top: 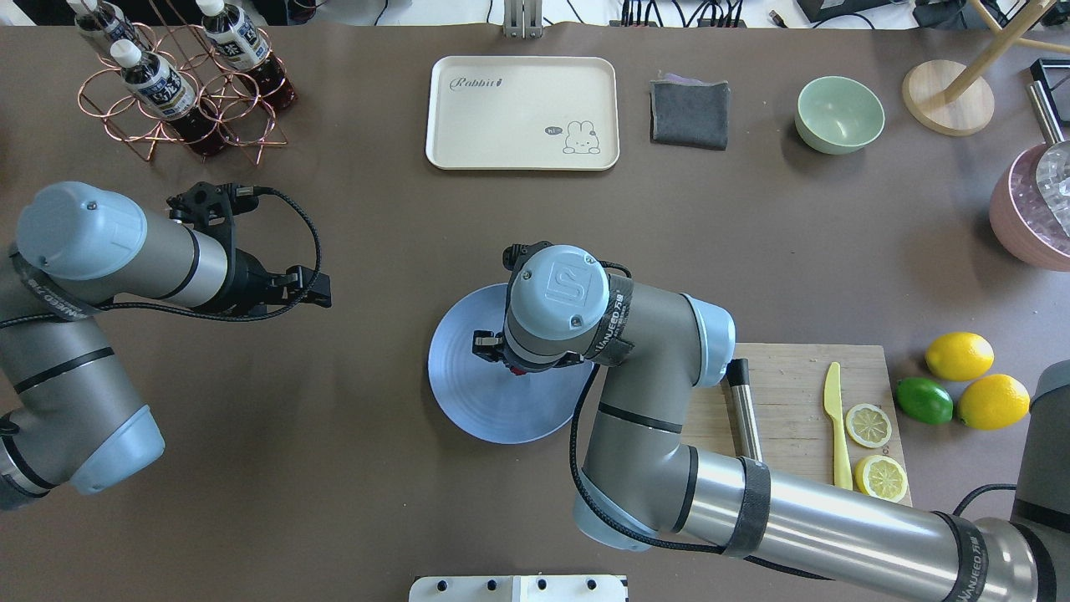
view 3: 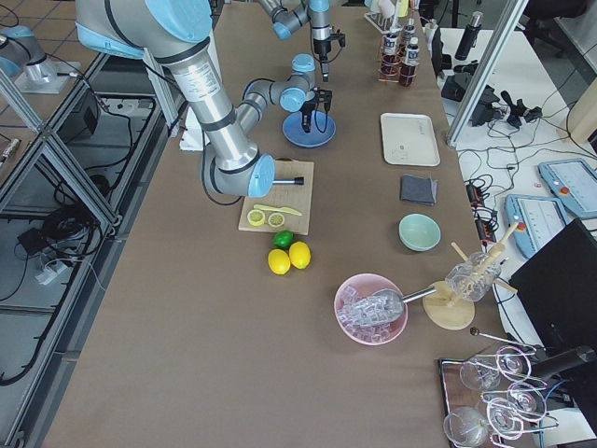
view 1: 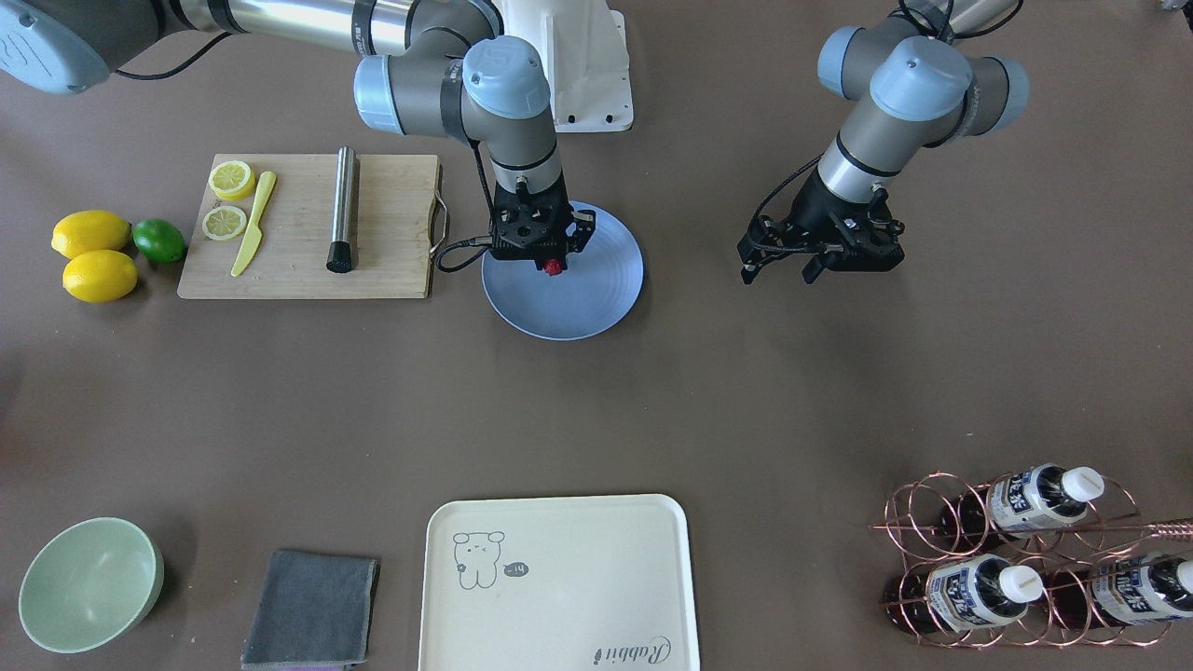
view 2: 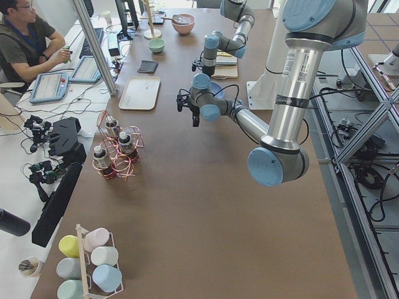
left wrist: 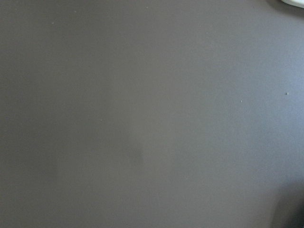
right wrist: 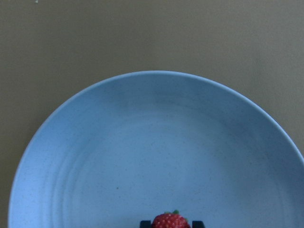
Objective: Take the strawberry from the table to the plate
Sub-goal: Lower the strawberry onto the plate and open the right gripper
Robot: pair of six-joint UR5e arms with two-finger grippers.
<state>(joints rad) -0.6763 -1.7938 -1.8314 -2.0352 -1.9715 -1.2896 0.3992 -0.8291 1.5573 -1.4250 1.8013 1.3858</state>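
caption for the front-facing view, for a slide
Right gripper holds the strawberry over the blue plate, while the left gripper hangs open over the table.

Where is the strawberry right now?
In the front-facing view, left of centre, the strawberry is held in the right gripper over the light-blue plate, just right of the cutting board.
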